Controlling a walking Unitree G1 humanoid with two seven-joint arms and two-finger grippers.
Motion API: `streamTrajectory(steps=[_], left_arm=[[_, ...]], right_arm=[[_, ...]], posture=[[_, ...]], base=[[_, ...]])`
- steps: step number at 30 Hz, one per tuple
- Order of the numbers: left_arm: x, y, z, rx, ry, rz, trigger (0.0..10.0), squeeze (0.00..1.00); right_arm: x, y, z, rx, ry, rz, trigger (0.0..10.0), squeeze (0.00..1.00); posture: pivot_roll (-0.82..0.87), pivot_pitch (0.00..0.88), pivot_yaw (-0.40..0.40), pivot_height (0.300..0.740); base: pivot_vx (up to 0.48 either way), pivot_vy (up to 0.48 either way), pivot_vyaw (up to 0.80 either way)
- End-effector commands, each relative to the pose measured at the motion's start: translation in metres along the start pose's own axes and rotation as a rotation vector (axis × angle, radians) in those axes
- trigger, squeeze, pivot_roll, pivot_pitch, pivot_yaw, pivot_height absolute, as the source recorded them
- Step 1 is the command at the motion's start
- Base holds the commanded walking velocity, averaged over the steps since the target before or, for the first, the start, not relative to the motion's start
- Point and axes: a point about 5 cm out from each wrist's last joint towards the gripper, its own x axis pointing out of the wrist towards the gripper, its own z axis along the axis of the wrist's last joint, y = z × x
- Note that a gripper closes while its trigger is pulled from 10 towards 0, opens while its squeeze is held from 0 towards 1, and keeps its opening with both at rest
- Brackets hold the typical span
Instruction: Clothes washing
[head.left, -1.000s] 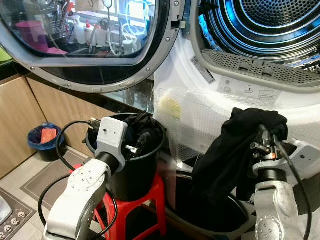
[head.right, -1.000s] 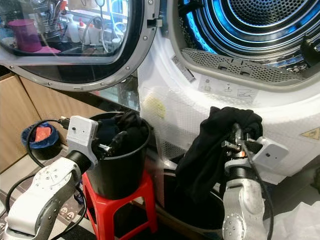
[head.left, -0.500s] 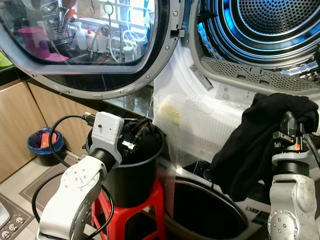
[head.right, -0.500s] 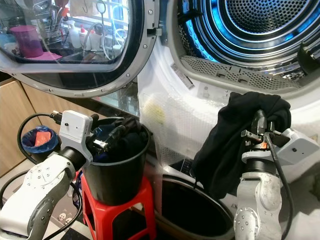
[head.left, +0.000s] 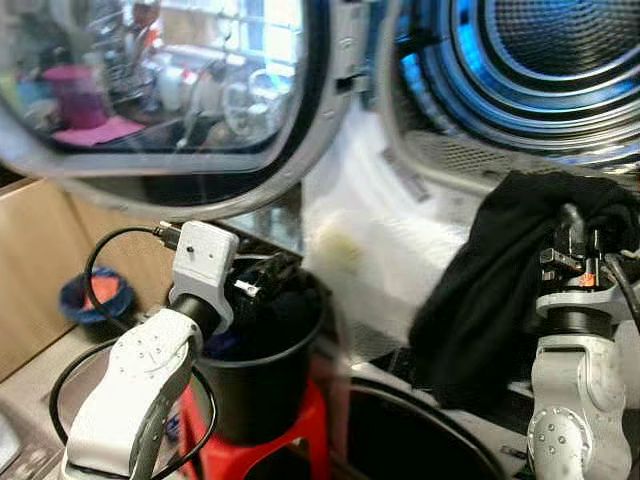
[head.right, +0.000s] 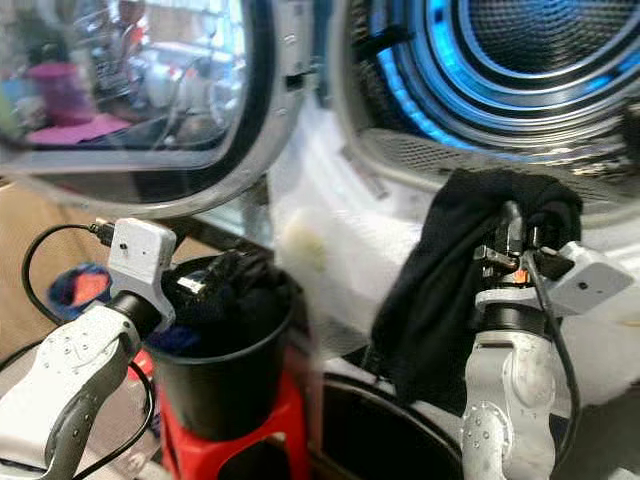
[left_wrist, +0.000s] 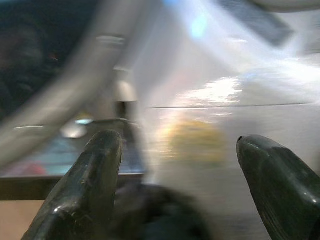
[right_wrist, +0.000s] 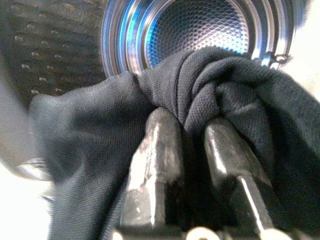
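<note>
— What is the robot holding?

— The right gripper (right_wrist: 192, 150) is pinching a black cloth (head.left: 500, 270). Its two fingers are squeezing tight on a bunched fold of it. The rest of the cloth is hanging down, loose and long.

— Where is the cloth, next to the washing machine?

— It is hanging just below the round drum opening (head.left: 540, 70), in front of the white front of the machine. In the right wrist view the drum is sitting right behind the cloth.

— What is the other arm doing?

— The left gripper (left_wrist: 185, 185) is hovering over the black bucket (head.left: 262, 375), down and to the left of the drum opening. Its fingers are spread wide and holding nothing. More dark clothes (head.left: 268, 305) are sitting in the bucket, and the bucket is standing on a red stool (head.left: 300, 440). The machine's door (head.left: 170, 90) is standing wide open, left of the drum.

— How should it do this step well?

— I think it is putting the cloth into the drum. It should be lifting high, so the hanging end is getting over the rim and not catching on it. It should be reaching well inside before letting go, or the cloth may be sliding back out.
</note>
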Motion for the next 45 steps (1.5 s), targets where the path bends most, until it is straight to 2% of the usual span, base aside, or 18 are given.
streamTrajectory(steps=[1,6,15,19,20,23,29,32,35,38,45], left_arm=[[-0.001,0.004,0.005,0.015,-0.015,0.011,10.0,0.00],[-0.001,0.000,0.002,0.005,0.015,-0.021,10.0,0.00],[-0.004,-0.017,0.006,0.037,-0.019,-0.156,10.0,0.00],[-0.009,-0.026,0.008,0.078,-0.039,-0.235,10.0,0.00],[-0.011,-0.027,0.009,0.089,-0.046,-0.245,10.0,0.00],[-0.013,-0.028,0.008,0.095,-0.055,-0.261,10.0,0.00],[-0.018,-0.034,0.011,0.115,-0.086,-0.324,10.0,0.00],[-0.019,-0.036,0.006,0.154,-0.060,-0.324,10.0,0.00],[-0.020,-0.036,0.003,0.188,-0.055,-0.323,10.0,0.00],[-0.020,-0.036,0.003,0.174,-0.058,-0.318,10.0,0.00],[-0.022,-0.035,0.002,0.171,-0.057,-0.299,10.0,0.00]], right_arm=[[0.004,0.000,0.013,0.004,-0.058,-0.006,10.0,0.00],[0.003,0.001,0.011,0.004,-0.053,-0.006,10.0,0.00],[0.008,0.002,0.013,-0.002,-0.057,0.006,10.0,0.00],[0.016,0.000,0.022,0.016,-0.101,0.002,10.0,0.00],[0.022,-0.002,0.033,0.044,-0.144,-0.006,10.0,0.00],[0.033,0.002,0.046,0.020,-0.193,0.034,10.0,0.00],[0.039,0.019,0.039,-0.004,-0.132,0.154,10.0,0.00],[0.048,0.031,0.042,-0.015,-0.130,0.235,10.0,0.00],[0.061,0.036,0.049,-0.040,-0.133,0.269,10.0,0.00],[0.067,0.038,0.054,-0.055,-0.151,0.296,10.0,0.00],[0.066,0.035,0.049,-0.044,-0.136,0.298,10.0,0.00]], posture=[[0.08,0.022,-0.053,0.740],[0.08,0.021,-0.053,0.740],[0.08,0.013,-0.053,0.740],[0.09,0.010,-0.055,0.740],[0.09,0.007,-0.056,0.740],[0.09,0.003,-0.056,0.740],[0.10,0.000,-0.064,0.740],[0.10,0.000,-0.069,0.740],[0.10,0.000,-0.074,0.740],[0.10,0.000,-0.080,0.740],[0.11,0.003,-0.088,0.740]], base=[[0.379,0.000,0.00],[0.151,0.000,0.00],[0.000,0.000,0.00],[0.000,0.000,0.00],[0.000,0.000,0.00],[0.000,0.000,0.00],[0.000,0.000,0.00],[0.000,0.000,0.00],[0.000,0.000,0.00],[0.000,0.000,0.00],[0.000,0.000,0.00]])
